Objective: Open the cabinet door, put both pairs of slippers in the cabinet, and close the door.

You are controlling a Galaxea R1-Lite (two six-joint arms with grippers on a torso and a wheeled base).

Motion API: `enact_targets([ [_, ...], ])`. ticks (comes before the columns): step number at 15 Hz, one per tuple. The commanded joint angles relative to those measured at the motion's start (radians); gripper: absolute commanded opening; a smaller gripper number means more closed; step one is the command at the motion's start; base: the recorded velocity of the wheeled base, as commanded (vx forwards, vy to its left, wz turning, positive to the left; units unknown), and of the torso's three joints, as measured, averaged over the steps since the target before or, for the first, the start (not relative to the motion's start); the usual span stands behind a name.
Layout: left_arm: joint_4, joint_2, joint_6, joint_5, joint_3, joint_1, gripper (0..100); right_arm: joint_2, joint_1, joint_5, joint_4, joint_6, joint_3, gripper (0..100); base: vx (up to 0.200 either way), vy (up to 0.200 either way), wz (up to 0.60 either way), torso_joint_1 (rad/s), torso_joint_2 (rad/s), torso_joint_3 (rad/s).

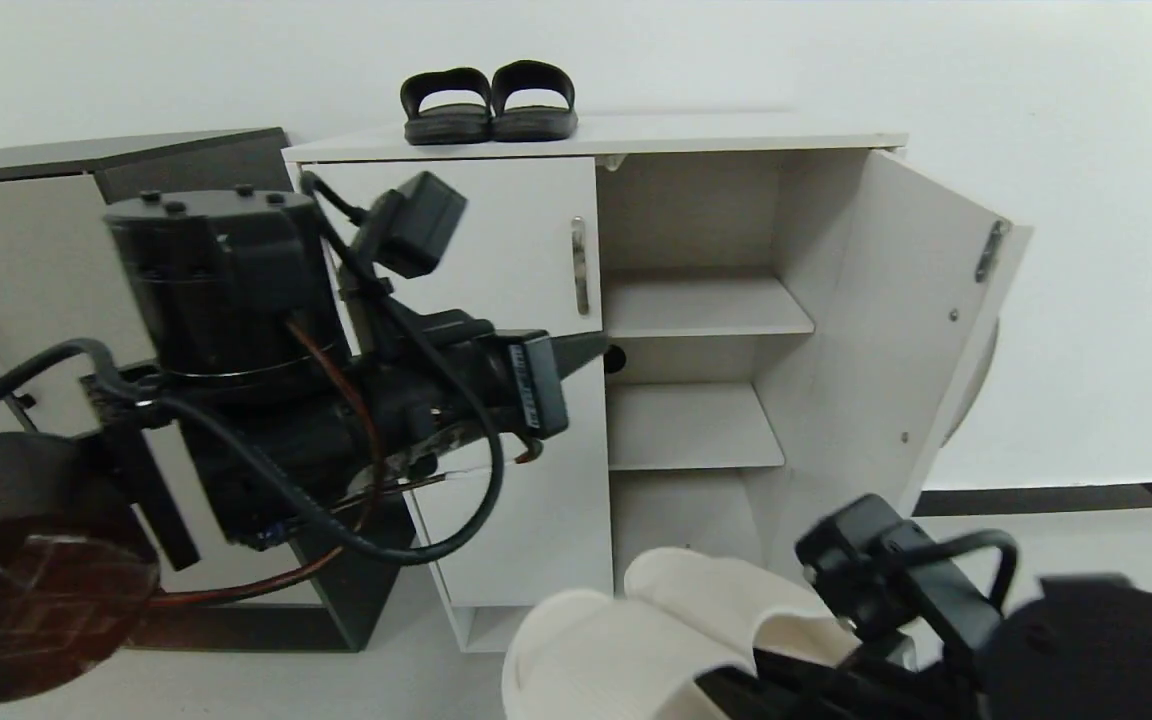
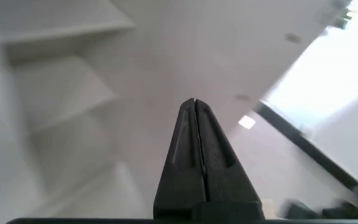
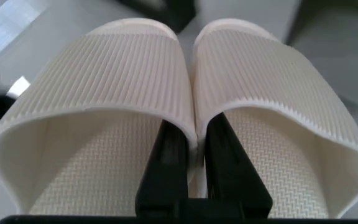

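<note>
Right gripper (image 3: 191,134) is pinching the white slippers (image 3: 185,81) by their inner straps, holding the pair side by side, low before the cabinet (image 1: 736,135)'s open right half. Left gripper (image 2: 194,107), fingers pressed together, is hanging at that opening's left edge, near the closed door's handle (image 1: 579,265). Open door (image 1: 921,320) is standing out rightward. Black slippers (image 1: 488,103) are sitting on the cabinet top. The white pair's long axis is running away from the right gripper, toes pointing toward the cabinet.

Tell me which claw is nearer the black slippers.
Left. The left claw is by the cabinet's shelves, below the black slippers; the right claw, gripping white slippers, is lower and farther out.
</note>
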Motion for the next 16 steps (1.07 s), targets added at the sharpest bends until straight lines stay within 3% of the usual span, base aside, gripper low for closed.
enact_targets([
  [1,0.036,-0.244,0.029,0.2,0.165,0.039,0,0.308,-0.127,-0.206,-0.021,0.024,-0.199,0,0.0,0.0,0.0,0.0,0.0,0.0],
  [3,0.166,-0.418,0.101,0.433,0.28,0.039,0,0.383,-0.235,-0.287,-0.021,0.001,-0.253,0,0.0,0.0,0.0,0.0,0.0,0.0],
  [5,0.29,-0.611,0.118,0.691,0.375,0.048,0,0.364,-0.311,-0.294,-0.021,-0.023,-0.232,0,0.0,0.0,0.0,0.0,0.0,0.0],
  [7,0.401,-0.839,0.142,0.715,0.504,0.235,0,0.315,-0.337,-0.294,-0.021,-0.033,-0.181,0,0.0,0.0,0.0,0.0,0.0,0.0],
  [9,0.473,-1.051,0.156,0.734,0.635,0.379,0,0.268,-0.351,-0.295,-0.021,-0.036,-0.133,0,0.0,0.0,0.0,0.0,0.0,0.0],
  [11,0.559,-1.313,0.223,0.729,0.771,0.549,0,0.225,-0.391,-0.294,-0.021,-0.049,-0.094,0,0.0,0.0,0.0,0.0,0.0,0.0],
  [12,0.594,-1.402,0.269,0.711,0.797,0.566,0,0.209,-0.403,-0.294,-0.021,-0.054,-0.083,0,0.0,0.0,0.0,0.0,0.0,0.0],
  [13,0.622,-1.455,0.28,0.669,0.811,0.568,0,0.202,-0.412,-0.294,-0.021,-0.054,-0.071,0,0.0,0.0,0.0,0.0,0.0,0.0],
  [16,0.565,-1.461,0.246,0.57,0.886,0.569,0,0.191,-0.425,-0.294,-0.021,-0.052,-0.046,0,0.0,0.0,0.0,0.0,0.0,0.0],
])
